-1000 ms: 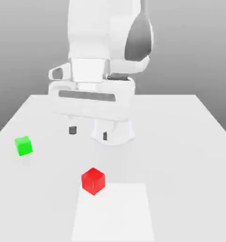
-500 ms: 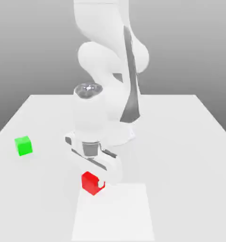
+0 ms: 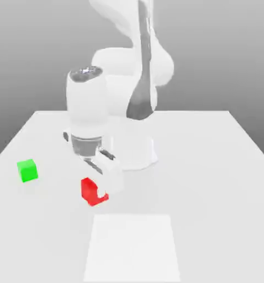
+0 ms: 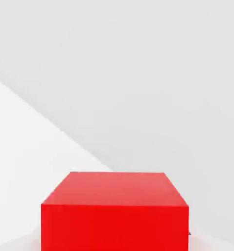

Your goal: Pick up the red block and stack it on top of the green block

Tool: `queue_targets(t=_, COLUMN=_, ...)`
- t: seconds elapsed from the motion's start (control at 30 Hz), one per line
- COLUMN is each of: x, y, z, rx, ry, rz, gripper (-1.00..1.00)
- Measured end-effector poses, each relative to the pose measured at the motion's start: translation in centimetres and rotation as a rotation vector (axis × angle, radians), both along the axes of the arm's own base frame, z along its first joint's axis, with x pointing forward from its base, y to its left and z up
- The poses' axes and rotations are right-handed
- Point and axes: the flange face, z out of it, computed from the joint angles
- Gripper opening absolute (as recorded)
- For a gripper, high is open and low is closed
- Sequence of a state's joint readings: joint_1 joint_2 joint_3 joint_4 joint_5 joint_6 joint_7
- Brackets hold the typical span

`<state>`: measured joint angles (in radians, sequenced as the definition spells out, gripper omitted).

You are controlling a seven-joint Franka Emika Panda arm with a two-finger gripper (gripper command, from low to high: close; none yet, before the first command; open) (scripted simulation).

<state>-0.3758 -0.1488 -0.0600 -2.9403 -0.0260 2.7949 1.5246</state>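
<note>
While I am holding the red block (image 3: 90, 191) tight between my two fingers, I am carrying it just above the white table (image 3: 222, 166). My gripper (image 3: 99, 194) is squeezing the block from both sides, and the block is sitting straight in my grip. From my hand view, the red block (image 4: 115, 211) is filling the space right by my hand. So the pick-up part looks done to me, and I am working on the carry part now. The green block (image 3: 27, 170) is sitting on the table, off toward the exterior view's left, well apart from my red one. Next, I think I am needing to move over there, line up right above the green block, go down gently, and only then let go.
</note>
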Motion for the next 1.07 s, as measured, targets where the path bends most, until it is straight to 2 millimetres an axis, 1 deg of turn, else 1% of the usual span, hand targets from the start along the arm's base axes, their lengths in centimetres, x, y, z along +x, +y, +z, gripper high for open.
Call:
queue_targets(t=0.13, x=-2.7, y=-5.9, z=0.7, rx=0.0, ry=-0.001, rz=-0.348, gripper=-1.0)
queue_targets(t=0.27, x=-6.6, y=-11.3, z=1.4, rx=0.0, ry=-0.002, rz=-0.697, gripper=-1.0)
queue_targets(t=0.4, x=-11.7, y=-15.9, z=2.0, rx=0.001, ry=-0.002, rz=-1.045, gripper=-1.0)
queue_targets(t=0.53, x=-17.6, y=-19.5, z=2.6, rx=0.001, ry=-0.002, rz=-1.394, gripper=-1.0)
queue_targets(t=0.57, x=-18.7, y=-20.0, z=2.6, rx=0.009, ry=0.0, rz=-1.46, gripper=-1.0)
queue_targets(t=0.63, x=-19.4, y=-20.3, z=1.8, rx=0.04, ry=0.007, rz=-1.506, gripper=-1.0)
queue_targets(t=0.87, x=-18.9, y=-20.1, z=-1.6, rx=0.125, ry=0.032, rz=-1.515, gripper=-1.0)
queue_targets(t=1.07, x=-19.2, y=-20.0, z=-3.6, rx=0.121, ry=0.038, rz=-1.524, gripper=-1.0)
